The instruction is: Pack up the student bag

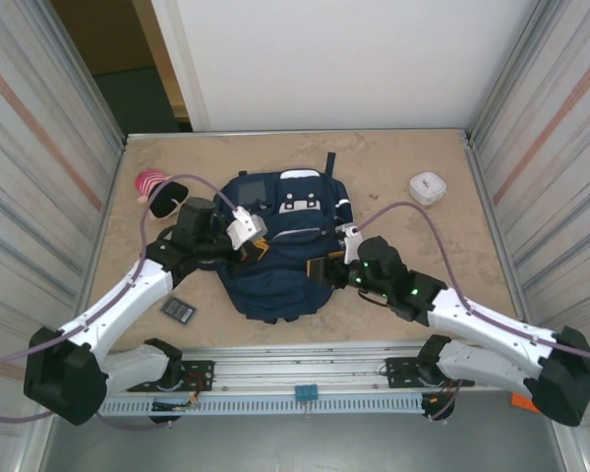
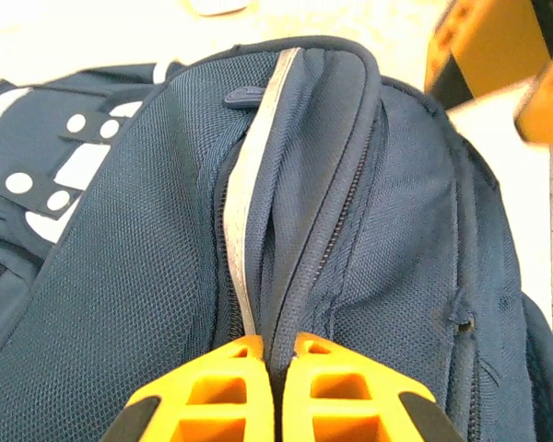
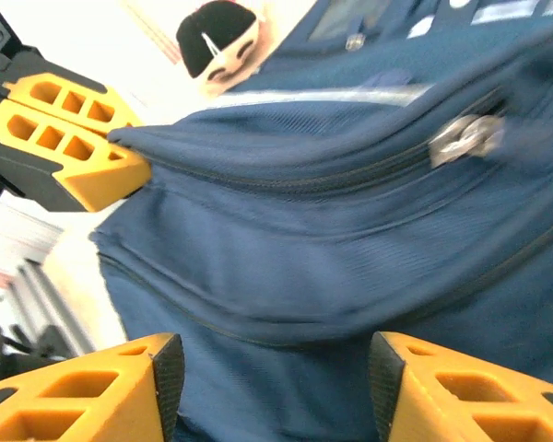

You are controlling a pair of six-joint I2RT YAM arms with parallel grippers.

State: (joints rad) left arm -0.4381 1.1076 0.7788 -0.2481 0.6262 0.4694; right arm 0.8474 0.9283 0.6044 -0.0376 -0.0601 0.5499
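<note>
A fold of fabric beside the zipper (image 2: pixel 341 221) is pinched by the fully closed left gripper (image 2: pixel 275 350) on the student bag (image 1: pixel 275 285), which is laid mid-way across the table (image 1: pixel 423 285), while the right gripper (image 3: pixel 275 364) is held open over the bag's side, with nothing grasped.

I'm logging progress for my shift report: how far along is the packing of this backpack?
Done: nothing visibly packed; the zip on the backpack looks closed. In hand: the left gripper is shut on the fabric beside the zip, the right gripper open at the backpack's side. Left: open it and load the pink toy, white case and dark flat card lying on the table.
</note>
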